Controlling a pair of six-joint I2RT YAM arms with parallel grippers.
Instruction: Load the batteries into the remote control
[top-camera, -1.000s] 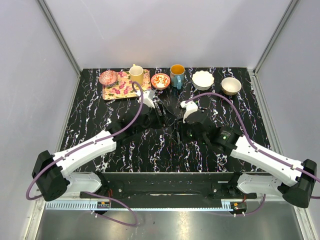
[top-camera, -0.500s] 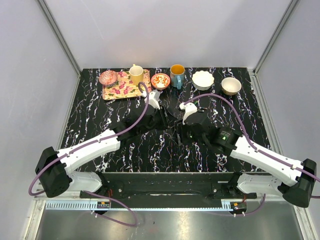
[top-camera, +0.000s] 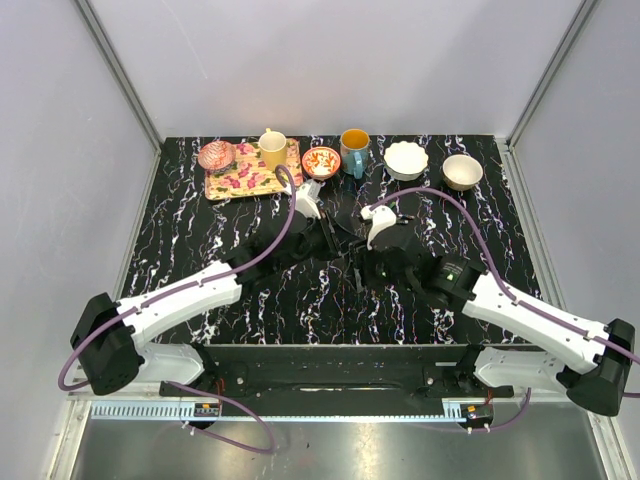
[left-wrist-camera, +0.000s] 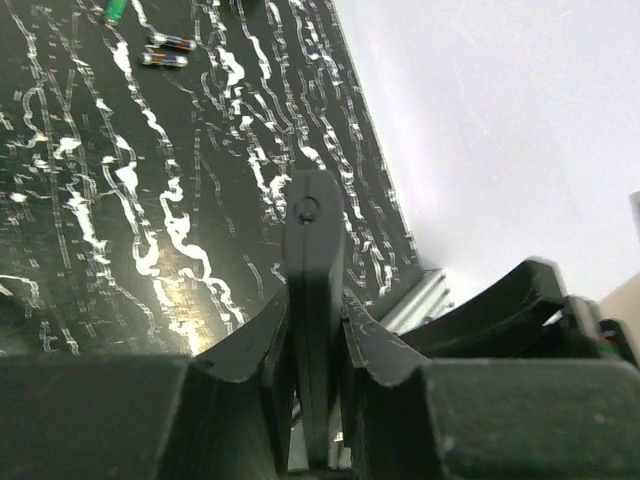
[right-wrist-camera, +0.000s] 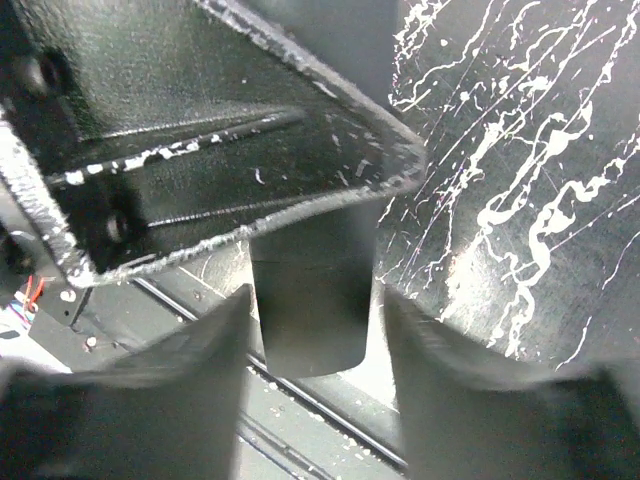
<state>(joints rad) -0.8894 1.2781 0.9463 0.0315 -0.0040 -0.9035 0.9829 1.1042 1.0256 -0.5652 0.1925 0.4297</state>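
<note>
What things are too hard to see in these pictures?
Top view: the middle, black parts on the black table, too small.
Left wrist view: thin black piece in the left claw shows only its edge; green thing cut off at top.
Right wrist view: black bar by the right claw is blurred.

Nothing legible is showing up in any view: no text, brand or number.

- The remote control, clamped in the left gripper, is showing only a small round moulded mark near its far tip, with no characters inside.
- The batteries, lying well beyond the remote control's tip and off to its left, are showing banded wrappers. Any print on them is coming out too small to read.
- The ribbed pale strip, well on the near side of the remote control, is looking like a scale, but no figures are resolving.
</note>
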